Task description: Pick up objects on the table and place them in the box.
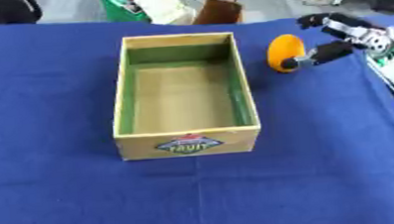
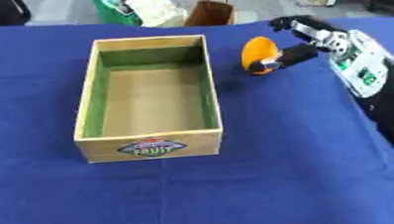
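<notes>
Right hand (image 1: 351, 36) beside the wooden box (image 1: 188, 143), fingers (image 2: 285, 58) open, one fingertip touching an orange oval object (image 1: 284, 50), box open-topped, on the blue-clothed counter (image 1: 59, 193)

A wooden box (image 1: 188, 143) with a green-lined inside and a "FRUIT" label on its near end wall is seen standing upright and open-topped; nothing is seen inside it. An orange, egg-shaped object (image 1: 283, 52) is seen just beside the box's far right corner, stood on end, and is touched at its lower right by a dark fingertip.
</notes>
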